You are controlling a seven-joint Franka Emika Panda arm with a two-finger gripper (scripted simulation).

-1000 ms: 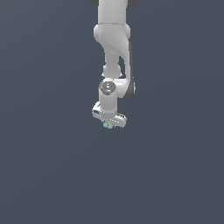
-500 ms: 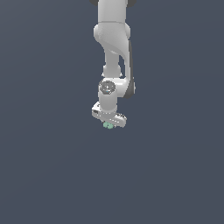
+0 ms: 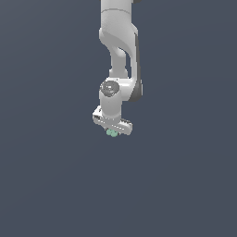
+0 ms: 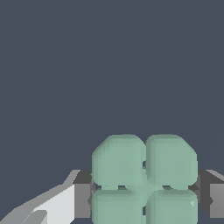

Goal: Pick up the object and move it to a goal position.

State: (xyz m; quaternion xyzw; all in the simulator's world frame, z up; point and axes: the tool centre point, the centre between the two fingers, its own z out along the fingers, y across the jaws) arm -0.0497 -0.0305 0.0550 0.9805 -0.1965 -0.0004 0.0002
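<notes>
Your arm [image 3: 119, 51] comes down from the top centre of the exterior frame, white links stacked vertically, wrist joint with its round grey cap sitting just above mid-frame. The gripper [image 3: 112, 133] hangs at the bottom of that stack, slightly left of centre and a little below the middle of the frame, its crossbar tilted so the end toward the exterior view's right sits lower. The object [image 3: 111, 133] is the small mint-green lump poking out just under that crossbar; in the exterior view it reads as two tiny rounded knobs touching the underside of the hand, much smaller than the hand itself. Wrist view gives you the better look: the object [image 4: 144, 179] fills the lower centre of the frame as four rounded-square lobes in a two-by-two cluster, joined at the middle, lower pair cut off by the frame edge. One dark grey finger pad [image 4: 83, 200] presses against one flank of the cluster and another pad against the opposite flank, so the jaws are pinching the object between them, contact on both sides. Behind it you see only flat slate-blue background in both views, no surface edge or shadow visible, so you can't tell from these how high the object sits above anything.
</notes>
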